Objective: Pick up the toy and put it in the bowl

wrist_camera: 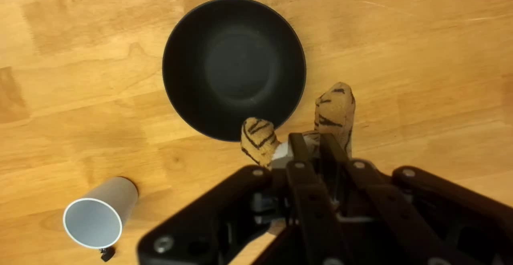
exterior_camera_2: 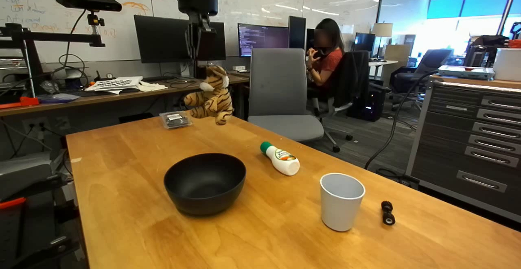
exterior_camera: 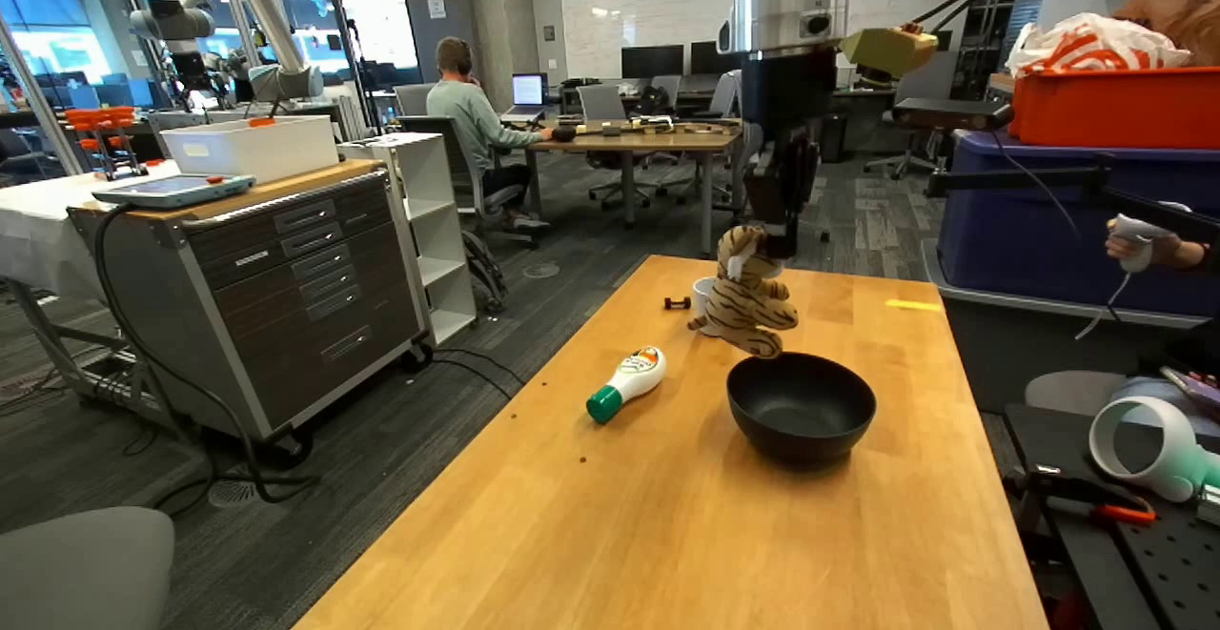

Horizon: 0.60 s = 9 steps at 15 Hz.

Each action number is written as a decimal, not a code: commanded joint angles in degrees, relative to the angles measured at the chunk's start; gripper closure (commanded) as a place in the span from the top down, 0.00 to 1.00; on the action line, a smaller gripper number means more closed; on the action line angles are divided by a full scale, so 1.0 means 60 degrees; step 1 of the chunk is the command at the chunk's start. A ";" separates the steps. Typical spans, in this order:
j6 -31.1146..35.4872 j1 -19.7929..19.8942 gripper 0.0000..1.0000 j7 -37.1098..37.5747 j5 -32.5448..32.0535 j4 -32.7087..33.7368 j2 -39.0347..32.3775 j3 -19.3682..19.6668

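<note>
gripper (wrist_camera: 312, 140) holds toy (exterior_camera: 748, 314); bottle label (exterior_camera_2: 284, 155) illegible

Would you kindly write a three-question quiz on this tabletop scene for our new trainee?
1. True or false: the bottle lies on its side.

2. Fill in "left" or "right": as seen in the wrist view, the cup appears to the ____ of the bowl.

3. Multiple choice: what do the jaws hold?
A: the cup
B: the bottle
C: the toy

Key
1. True; both exterior views show it lying down.
2. Left.
3. C; the toy hangs from the jaws and is not yet in the bowl.
</note>
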State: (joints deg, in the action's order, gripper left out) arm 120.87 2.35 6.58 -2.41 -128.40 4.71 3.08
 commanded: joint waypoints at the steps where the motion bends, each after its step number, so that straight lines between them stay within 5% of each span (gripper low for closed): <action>1: 0.0769 0.0167 0.08 0.0130 -0.0587 -0.0725 0.0028 0.0025; 9: 0.2188 0.0430 0.10 0.0748 -0.1400 -0.1543 -0.0966 0.0234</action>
State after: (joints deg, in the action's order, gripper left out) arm 130.16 4.66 8.82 -8.74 -135.92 0.71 4.15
